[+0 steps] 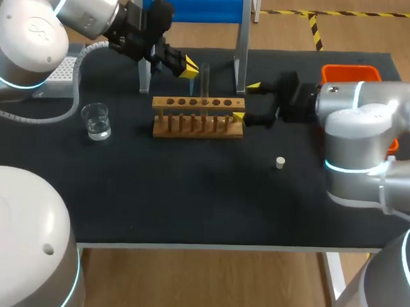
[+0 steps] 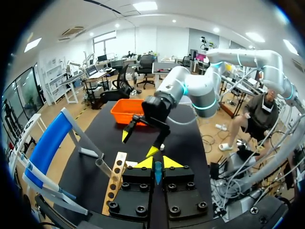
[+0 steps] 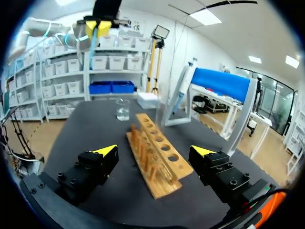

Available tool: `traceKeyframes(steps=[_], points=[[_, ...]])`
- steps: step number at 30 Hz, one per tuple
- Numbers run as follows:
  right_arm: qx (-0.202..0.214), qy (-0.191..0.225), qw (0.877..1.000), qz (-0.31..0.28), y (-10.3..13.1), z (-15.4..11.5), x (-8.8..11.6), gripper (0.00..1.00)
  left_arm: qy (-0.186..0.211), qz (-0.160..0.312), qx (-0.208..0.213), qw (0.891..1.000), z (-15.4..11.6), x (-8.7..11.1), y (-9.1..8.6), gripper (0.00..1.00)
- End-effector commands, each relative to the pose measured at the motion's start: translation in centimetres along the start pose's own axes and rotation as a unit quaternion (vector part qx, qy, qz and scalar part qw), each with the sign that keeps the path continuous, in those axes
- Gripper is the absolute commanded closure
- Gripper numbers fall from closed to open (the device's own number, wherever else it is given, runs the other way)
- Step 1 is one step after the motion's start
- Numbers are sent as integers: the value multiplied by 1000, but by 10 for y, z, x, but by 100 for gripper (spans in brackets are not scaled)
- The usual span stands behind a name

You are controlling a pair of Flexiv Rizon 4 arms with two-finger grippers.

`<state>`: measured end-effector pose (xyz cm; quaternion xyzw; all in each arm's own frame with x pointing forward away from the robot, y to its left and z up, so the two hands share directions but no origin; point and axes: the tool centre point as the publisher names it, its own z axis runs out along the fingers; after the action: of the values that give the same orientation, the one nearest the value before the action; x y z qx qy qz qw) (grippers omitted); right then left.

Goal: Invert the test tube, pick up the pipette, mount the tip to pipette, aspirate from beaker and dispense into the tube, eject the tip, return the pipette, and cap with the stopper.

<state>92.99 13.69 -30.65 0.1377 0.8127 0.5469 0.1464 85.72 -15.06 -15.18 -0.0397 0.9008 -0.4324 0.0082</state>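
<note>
A: OK, quick, left end effector [image 1: 188, 67]?

B: It is up over the back of the wooden rack [image 1: 198, 117], just beside the test tube [image 1: 205, 78]. The fingers are pinched nearly together on a thin blue piece [image 2: 155, 174]. I can't tell what that piece is. From the right wrist it shows poking down below the yellow tips.

A: And the tube?

B: Clear and upright, in one of the rack's middle holes. Nothing is gripping it.

A: Right end effector [image 1: 246, 101]?

B: Low at the rack's right end, with its fingers spread wide and holding nothing. The right wrist view shows the end of the rack lying between the two fingers with gaps on both sides. In the head view the near tip looks right at the rack's corner, but I can't tell if it touches.

A: Pipette?

B: The pipette [image 3: 183, 90] hangs on the blue-topped stand [image 1: 196, 6] behind the rack.

A: The rest?

B: The glass beaker [image 1: 97, 121] holds a little clear liquid and stands on the black worktop [image 1: 190, 193], left of the rack and well apart from it. The small white stopper [image 1: 280, 163] sits alone on the worktop, right of the rack and nearer the front edge. The tip box [image 1: 59, 74] is at the back left, partly under the left arm. The orange bin [image 1: 349, 71] is at the back right, behind the right arm.
</note>
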Motion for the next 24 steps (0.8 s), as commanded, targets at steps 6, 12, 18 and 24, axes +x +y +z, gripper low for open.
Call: traceKeyframes(steps=[6, 12, 18, 24], points=[[-101, 70, 992, -11, 27, -79, 9, 0, 1, -1, -2, 1000, -1, 0, 0, 100], [-148, 116, 982, -12, 47, -98, 21, 0, 1, -1, -2, 1000, -1, 0, 0, 100], [-173, 151, 973, -7, 62, -106, 32, 0, 1, -1, -2, 1000, -1, 0, 0, 100], [-191, 184, 964, 20, 75, -103, 38, 0, 1, -1, -2, 1000, -1, 0, 0, 100]])
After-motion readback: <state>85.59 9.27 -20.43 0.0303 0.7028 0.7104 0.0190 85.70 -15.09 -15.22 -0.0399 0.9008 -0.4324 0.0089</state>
